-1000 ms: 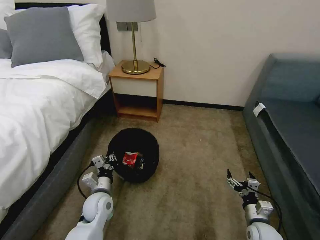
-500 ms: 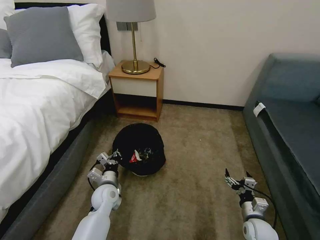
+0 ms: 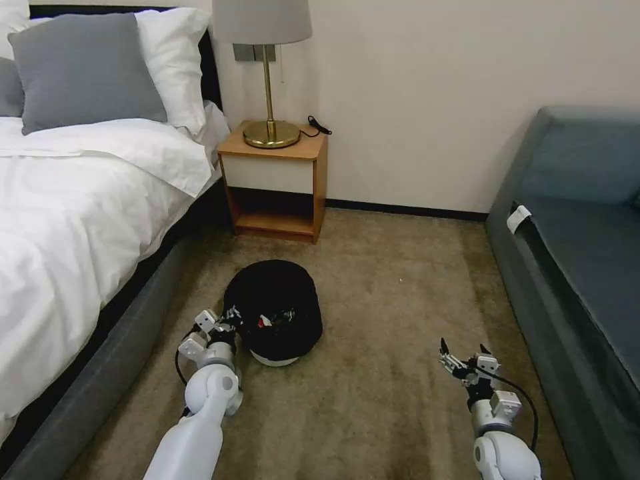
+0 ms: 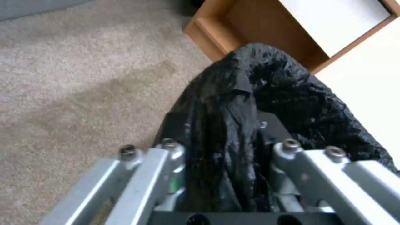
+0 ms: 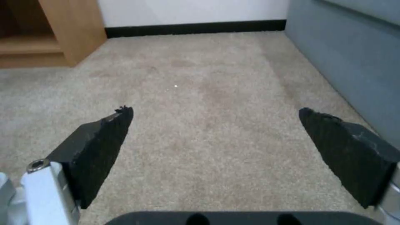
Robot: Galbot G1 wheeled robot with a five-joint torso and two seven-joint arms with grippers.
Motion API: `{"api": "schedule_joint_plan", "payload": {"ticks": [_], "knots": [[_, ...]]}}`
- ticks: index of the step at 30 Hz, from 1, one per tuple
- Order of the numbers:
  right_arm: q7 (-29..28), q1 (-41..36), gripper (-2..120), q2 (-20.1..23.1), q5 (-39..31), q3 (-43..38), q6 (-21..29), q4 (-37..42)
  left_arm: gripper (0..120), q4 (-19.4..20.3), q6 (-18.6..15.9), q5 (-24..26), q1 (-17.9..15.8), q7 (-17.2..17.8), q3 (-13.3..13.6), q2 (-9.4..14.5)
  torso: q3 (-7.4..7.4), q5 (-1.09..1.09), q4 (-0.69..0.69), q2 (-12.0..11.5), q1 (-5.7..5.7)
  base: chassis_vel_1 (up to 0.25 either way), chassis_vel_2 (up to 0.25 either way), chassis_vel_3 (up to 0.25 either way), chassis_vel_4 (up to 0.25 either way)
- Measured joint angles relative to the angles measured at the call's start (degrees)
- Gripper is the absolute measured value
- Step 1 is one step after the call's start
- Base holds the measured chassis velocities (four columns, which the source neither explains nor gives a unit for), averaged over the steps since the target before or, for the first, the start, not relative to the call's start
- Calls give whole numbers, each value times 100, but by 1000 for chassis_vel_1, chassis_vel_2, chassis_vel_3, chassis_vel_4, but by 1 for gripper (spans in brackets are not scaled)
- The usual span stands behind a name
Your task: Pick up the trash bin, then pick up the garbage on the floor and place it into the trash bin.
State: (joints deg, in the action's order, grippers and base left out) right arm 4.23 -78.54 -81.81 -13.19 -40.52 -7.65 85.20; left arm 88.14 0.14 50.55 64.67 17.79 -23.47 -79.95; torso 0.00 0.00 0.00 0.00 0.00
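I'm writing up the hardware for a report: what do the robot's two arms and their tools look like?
Both arms are glossy white with rounded joints, ending in silver-grey metal wrists with boxy modules. A black cable loops beside each wrist. The left tool has silver metal links with bolt heads; the right tool carries black, wedge-shaped textured fingertips.

Head camera high, facing down – wrist cameras low, close, sharing nightstand (image 3: 273, 180)
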Motion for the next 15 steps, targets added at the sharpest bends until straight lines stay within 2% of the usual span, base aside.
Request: {"api": "schedule_joint_plan", "payload": {"ticks": [1, 4, 5, 6, 9, 10, 12, 15], "knots": [[1, -12, 100, 7, 1, 0, -7, -1, 44, 32, 0, -12, 29, 3, -17, 13, 0, 0, 0, 0, 0, 0, 0, 0, 0], [2, -33, 100, 15, 1, -2, -17, 3, 50, 74, -7, -30, 67, 22, -32, 20, 0, 0, 0, 0, 0, 0, 0, 0, 0], [3, -61, 100, 18, 2, -8, -20, 32, 57, 125, -24, -52, 113, 43, -50, 29, 0, 0, 0, 0, 0, 0, 0, 0, 0], [3, -61, 100, 18, 2, -8, -20, 32, 57, 125, -24, -52, 113, 43, -50, 29, 0, 0, 0, 0, 0, 0, 0, 0, 0], [3, -135, 100, 14, 3, -21, -22, 161, 74, 277, -55, -217, 240, 52, -83, 60, 0, 0, 0, 0, 0, 0, 0, 0, 0], [3, -135, 100, 14, 3, -21, -22, 161, 74, 277, -55, -217, 240, 52, -83, 60, 0, 0, 0, 0, 0, 0, 0, 0, 0], [2, -196, 100, -1, 3, -28, -22, 289, 84, 418, -71, -455, 349, 19, -119, 108, 0, 0, 0, 0, 0, 0, 0, 0, 0], [1, -253, 100, -20, 10, -30, -22, 394, 92, 537, -76, -676, 435, -37, -157, 159, 0, 0, 0, 0, 0, 0, 0, 0, 0]]}}
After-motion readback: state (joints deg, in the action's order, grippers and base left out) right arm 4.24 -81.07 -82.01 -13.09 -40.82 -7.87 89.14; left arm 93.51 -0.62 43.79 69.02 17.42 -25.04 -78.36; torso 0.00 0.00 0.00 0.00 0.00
